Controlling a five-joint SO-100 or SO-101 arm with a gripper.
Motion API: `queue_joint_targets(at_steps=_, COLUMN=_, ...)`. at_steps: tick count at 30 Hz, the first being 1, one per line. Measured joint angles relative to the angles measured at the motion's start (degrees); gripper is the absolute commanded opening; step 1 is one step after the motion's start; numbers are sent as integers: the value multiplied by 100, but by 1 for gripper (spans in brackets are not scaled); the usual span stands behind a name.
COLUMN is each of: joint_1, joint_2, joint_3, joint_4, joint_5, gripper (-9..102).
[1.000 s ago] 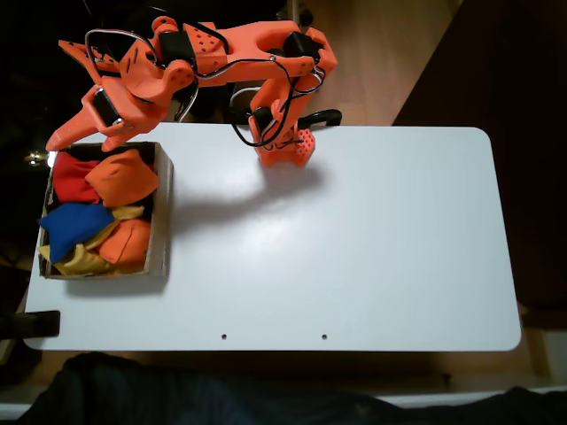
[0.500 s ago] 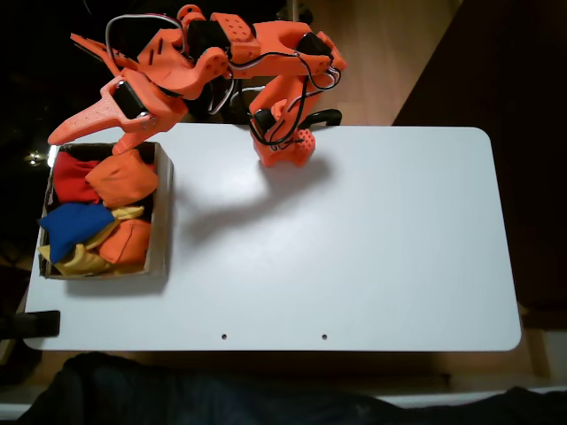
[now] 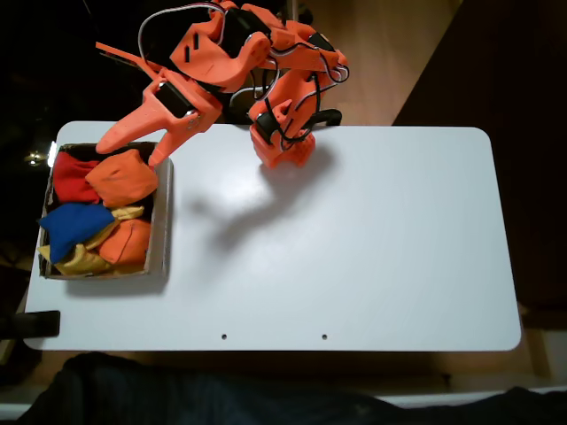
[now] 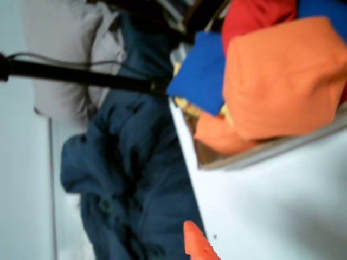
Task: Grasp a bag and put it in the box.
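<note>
Bag (image 3: 122, 178) plump orange fabric, lying in shallow cardboard box (image 3: 164, 221); gripper (image 3: 133, 149) above, fingers spread, empty

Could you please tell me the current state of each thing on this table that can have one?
Orange fabric bean bag: lying in the box, on top, released.
Shallow brown cardboard box: open-topped, nearly full of bags.
Gripper: open, empty, above the box's far edge.
Second orange bag: in the box, lower down.
Red bag, blue bag, yellow bag: all in the box.
</note>
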Motion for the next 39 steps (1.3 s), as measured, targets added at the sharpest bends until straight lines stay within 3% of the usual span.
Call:
queue_joint_targets(at_steps=14, joint_1=-1573, joint_2=844, joint_3=62, joint_4=132, joint_5=264, gripper=97)
queue_joint_targets(at_steps=35, joint_1=-4228, joint_2=2180, joint_3=853, joint_4=132, joint_5=1151, gripper=96)
queue_joint_targets(at_steps=39, joint_1=-4605, joint_2=2399, joint_3=1002, joint_4=132, joint_5=1318, gripper=92)
